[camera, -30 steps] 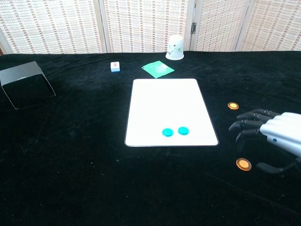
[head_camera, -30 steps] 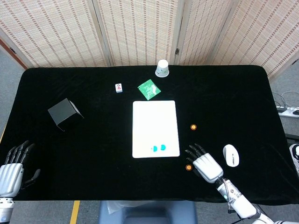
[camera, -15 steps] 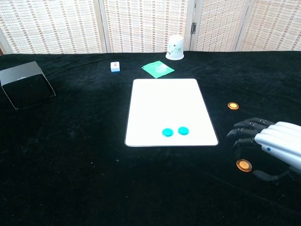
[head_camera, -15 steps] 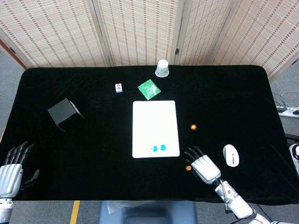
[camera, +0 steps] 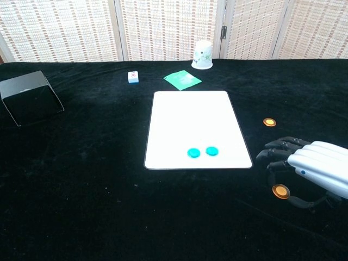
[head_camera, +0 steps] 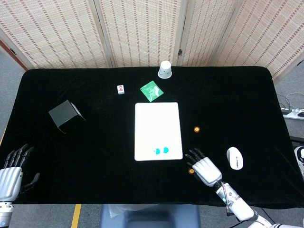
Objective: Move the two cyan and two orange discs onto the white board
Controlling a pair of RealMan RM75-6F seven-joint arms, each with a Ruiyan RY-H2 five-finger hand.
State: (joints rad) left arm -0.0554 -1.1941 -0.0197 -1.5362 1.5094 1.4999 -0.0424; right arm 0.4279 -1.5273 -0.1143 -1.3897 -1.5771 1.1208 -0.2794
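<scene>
The white board (head_camera: 158, 131) lies at table centre w/ both cyan discs (head_camera: 161, 151) on it, side by side, near its 6 o'clock edge, slightly twd the R corner; in chest view the pair (camera: 200, 152) sits just in from the near rim.

Orange discs are both off the board, on the black cloth. One orange disc (head_camera: 196, 129) lies at approx 3 o'clock of the board, apart from its R edge (camera: 269, 122). The other, the near disc (head_camera: 191, 171), lies at approx 5 o'clock of the board's near R corner (camera: 280, 191).

R hand (head_camera: 204, 167) hovers palm-down over the near disc, fingers apart and curved downward, holding nothing; the fingertips (camera: 266, 155) point twd the board, thumb reaching under by the disc. Cannot tell whether any finger touches the disc.

L hand (head_camera: 12, 173) hovers at the table's 8 o'clock corner, fingers spread, empty; seen in head view only.

Other items: paper cup (head_camera: 165, 69) at 12 o'clock of the board, green packet (head_camera: 151, 90) between cup and board, small tile (head_camera: 120, 89) at 11 o'clock, black box (head_camera: 65, 115) at 9 o'clock, white mouse (head_camera: 234, 157) at 3 o'clock of the R hand.
</scene>
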